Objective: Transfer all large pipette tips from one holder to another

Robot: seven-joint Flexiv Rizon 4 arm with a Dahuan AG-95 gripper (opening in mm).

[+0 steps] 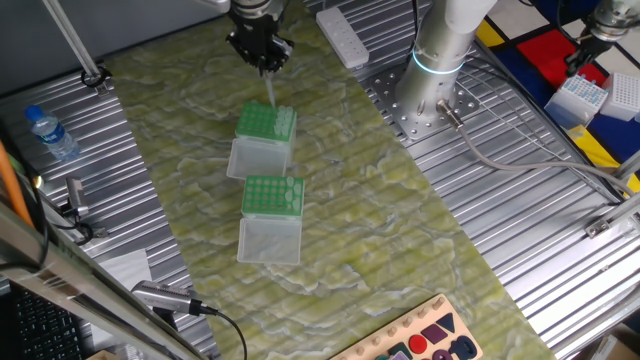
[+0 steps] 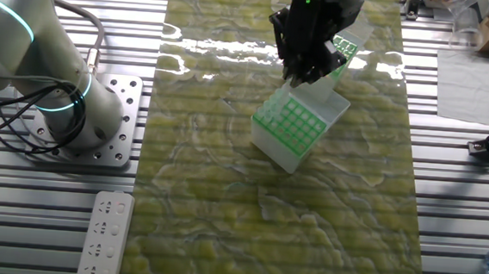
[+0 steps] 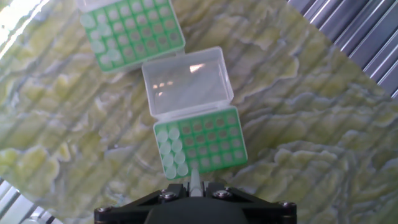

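Overhead, one fixed view shows the dark gripper (image 1: 262,62) hanging above the farther of two green-topped boxes on a yellow-green mat (image 1: 400,240). A single slim, whitish tip (image 1: 270,88) is pinched between its fingers and points straight down, its long axis upright, its end just above the far box (image 1: 264,127). A column of pale tips stands along that box's right edge. The near box (image 1: 272,196) sits just beside it, toward the camera, lid folded down in front. Which cell the held tip is over cannot be told from here.

From the other fixed view, the gripper (image 2: 305,72) blocks much of the box behind it; only a corner of that box's green grid (image 2: 346,47) shows. The box in front (image 2: 290,123) has its clear lid open. The held tip shows faintly against that box's green grid and tips.

Looking along the fingers in the hand view, the tip (image 3: 194,180) runs away from the camera toward the lower edge of the nearer rack (image 3: 200,144), which lies directly beneath. Two columns of pale large pipette tips (image 3: 169,149) fill its left side; the remaining cells look empty. The second rack (image 3: 132,31) is at top left, partly cut off, with pale tips in its leftmost cells. The fingertips themselves are in view at the bottom.
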